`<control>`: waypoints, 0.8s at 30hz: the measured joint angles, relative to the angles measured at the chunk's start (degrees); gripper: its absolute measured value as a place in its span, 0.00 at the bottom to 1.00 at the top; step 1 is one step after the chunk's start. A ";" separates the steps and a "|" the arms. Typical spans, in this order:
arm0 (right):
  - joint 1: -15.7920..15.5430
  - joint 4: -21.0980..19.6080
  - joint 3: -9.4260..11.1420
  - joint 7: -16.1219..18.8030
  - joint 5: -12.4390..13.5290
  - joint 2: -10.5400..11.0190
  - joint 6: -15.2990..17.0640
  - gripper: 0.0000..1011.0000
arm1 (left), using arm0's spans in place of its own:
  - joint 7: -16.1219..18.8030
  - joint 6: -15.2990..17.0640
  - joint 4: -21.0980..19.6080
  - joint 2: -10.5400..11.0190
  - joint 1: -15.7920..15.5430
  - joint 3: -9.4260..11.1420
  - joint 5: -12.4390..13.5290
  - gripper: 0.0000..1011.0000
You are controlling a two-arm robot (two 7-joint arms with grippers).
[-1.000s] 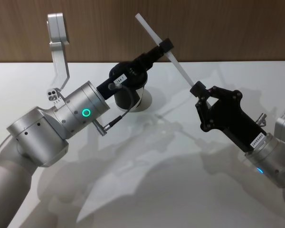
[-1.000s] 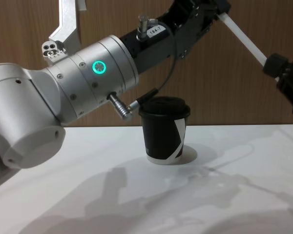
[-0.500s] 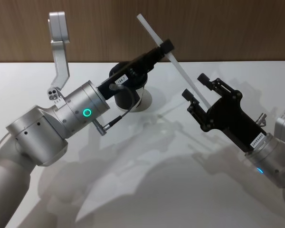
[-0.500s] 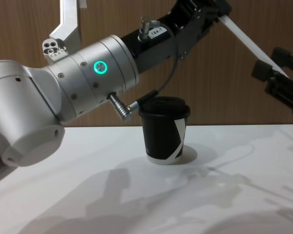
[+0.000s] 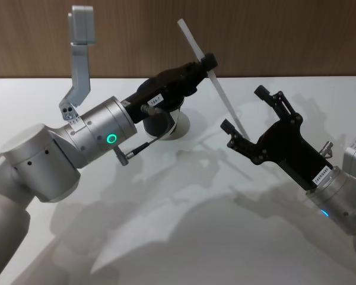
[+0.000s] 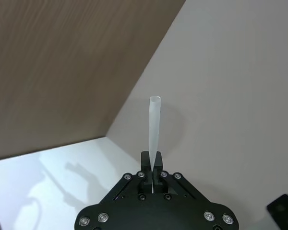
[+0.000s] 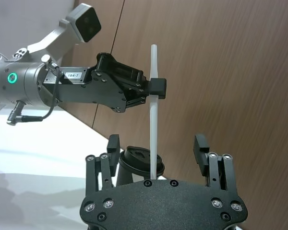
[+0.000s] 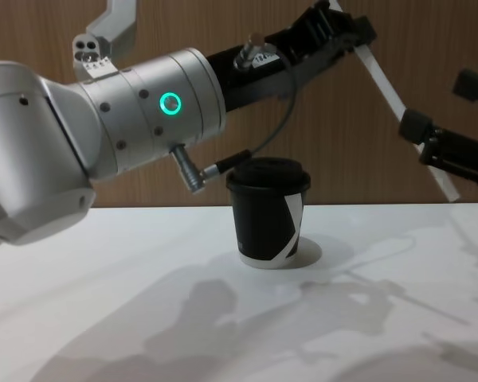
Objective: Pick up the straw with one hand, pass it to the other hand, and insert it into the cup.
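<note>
**White straw in the left gripper, right gripper spread about its lower end**

In the head view, we see the left gripper (image 5: 209, 61) pinched shut on the straw (image 5: 222, 98) above its middle. The straw slants from 11 o'clock down to 5 o'clock. The right gripper (image 5: 243, 108) sits at 4 o'clock from that pinch, spread wide and holding nothing, with one finger on either side of the straw's lower end. The paper cup (image 5: 161, 126) stands on the table (image 5: 184, 237) at 8 o'clock from the left fingertips, partly behind that arm.

In the left wrist view, the closed fingers clamp the straw (image 6: 155, 124), and its upper length runs straight out from them.

In the right wrist view, the straw (image 7: 154, 115) rises through the gap of the open right gripper (image 7: 157, 143), clear of both fingers. The left gripper (image 7: 156, 87) nips it higher up. The cup's domed lid (image 7: 134, 158) shows just behind.

In the chest view, the cup (image 8: 268, 215) stands upright at 7 o'clock from the left gripper (image 8: 352, 33). The straw's free end hangs well off to the cup's 3 o'clock.

We judge the pass as made, with insertion next. We would draw the right gripper away toward 4 o'clock without brushing the straw. Then we would tip the straw upright over the lid and lower it slowly along its own axis. The long free end may sway, and the lid's opening is too small for us to place.
</note>
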 joint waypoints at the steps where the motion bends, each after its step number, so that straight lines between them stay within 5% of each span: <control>1: 0.00 0.00 0.00 0.00 0.00 0.00 0.00 0.93 | 0.30 -0.10 -0.27 0.20 -0.07 0.13 0.33 0.01; 24: 0.00 0.00 0.00 0.00 0.00 0.00 0.00 0.99 | 17.47 -1.77 -11.65 6.28 -2.17 2.05 18.72 0.01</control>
